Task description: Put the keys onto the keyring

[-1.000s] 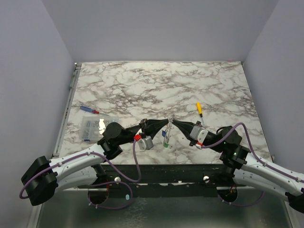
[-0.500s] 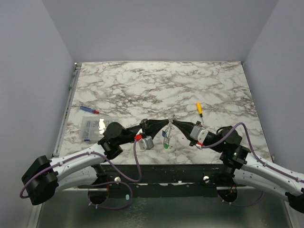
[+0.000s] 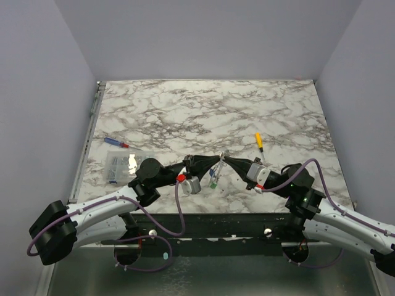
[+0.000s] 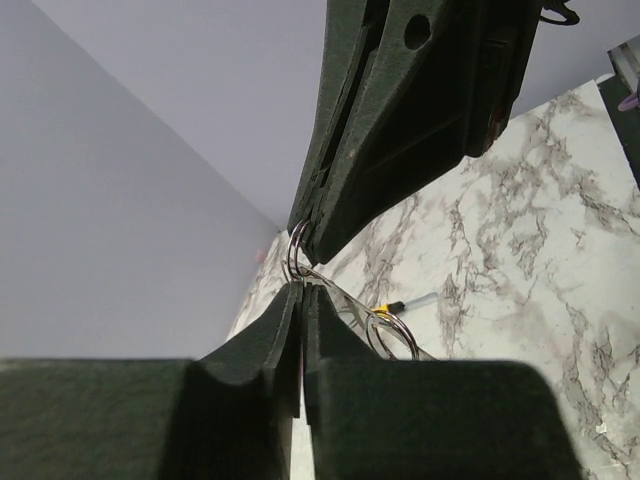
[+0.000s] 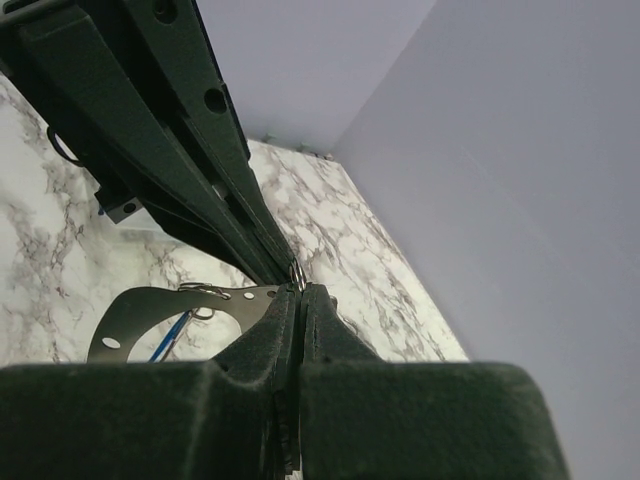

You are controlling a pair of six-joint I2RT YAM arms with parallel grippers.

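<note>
My left gripper [image 3: 216,162] and right gripper [image 3: 225,160] meet tip to tip high above the table's near middle. Both are shut on the silver keyring [image 3: 220,156] between them. In the left wrist view the shut left gripper [image 4: 301,291] pinches a wire loop of the keyring [image 4: 294,252]. In the right wrist view the shut right gripper [image 5: 300,291] grips the keyring's grey metal band [image 5: 165,305]. Keys with green and blue heads [image 3: 213,179] hang below the tips. A screwdriver with a yellow-orange handle [image 3: 259,141] lies alone on the table to the right, and shows in the left wrist view [image 4: 404,303].
A slim blue-and-red stick [image 3: 116,142] and a clear plastic packet [image 3: 123,165] lie at the table's left side. Purple walls close in the marble table [image 3: 203,111] on three sides. Its near edge runs far below the grippers.
The hanging keys have swung slightly left and up, and a blue head still shows beside the green one. Both grippers stay shut, tip to tip.
</note>
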